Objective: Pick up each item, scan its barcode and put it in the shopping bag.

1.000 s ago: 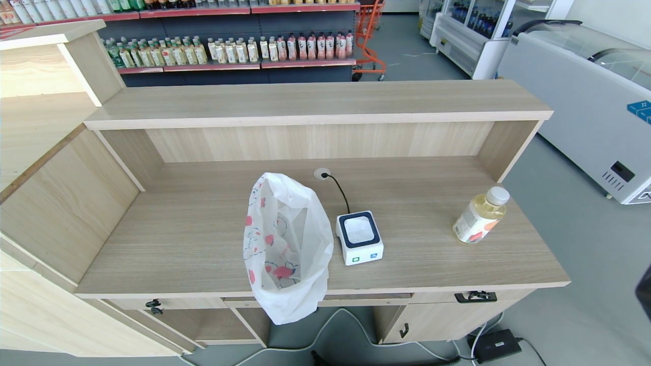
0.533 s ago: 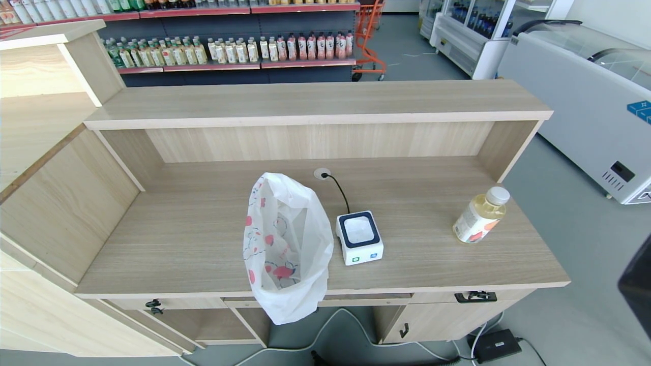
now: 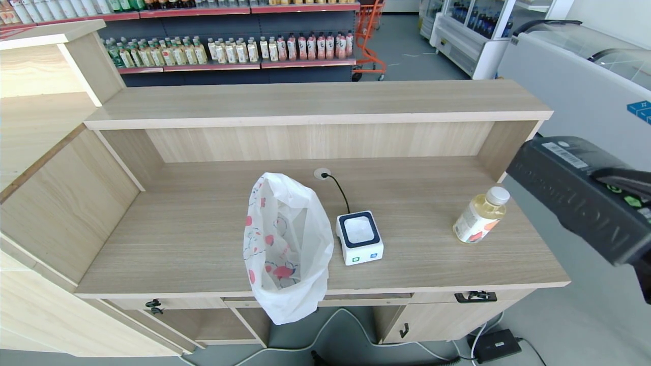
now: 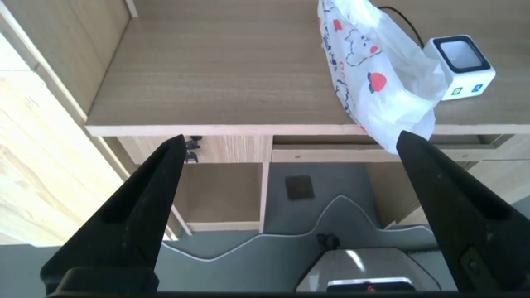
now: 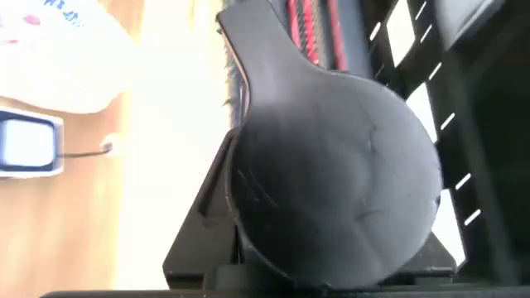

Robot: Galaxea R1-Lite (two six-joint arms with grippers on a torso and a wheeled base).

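1. One long counter point(image 3: 203, 229) of pale wood lay before us, with a raised ledge point(image 3: 315, 101) along its far side and wooden walls at both ends.
2. Beyond it we saw shop shelves point(image 3: 229, 51) lined with drink bottles, an orange cart point(image 3: 370, 35), and white freezers point(image 3: 585, 86) on a grey floor at the right.
3. A white shopping bag point(image 3: 287, 244) with red and blue print stood near the counter's middle. Its mouth gaped upward and its lower part hung over the near edge.
4. Just beside the bag, on its right, sat the scanner point(image 3: 359, 237), a small white box with its dark-framed window facing up. Its black cable point(image 3: 338, 193) ran back to a round hole point(image 3: 322, 173) in the counter.
5. The bottle point(image 3: 480, 215) stood on its base near the counter's right end, well apart from the scanner. Its white cap pointed up, its long axis rose from the surface, and it held pale yellow drink behind a white label.
6. The left gripper point(image 4: 286, 215) hung off the counter's near edge, its fingers point(image 4: 124, 223) spread wide and grasping nothing.
7. The right arm point(image 3: 574, 193) held a dark package just right of the bottle, not touching it. The right gripper was clenched on the package.
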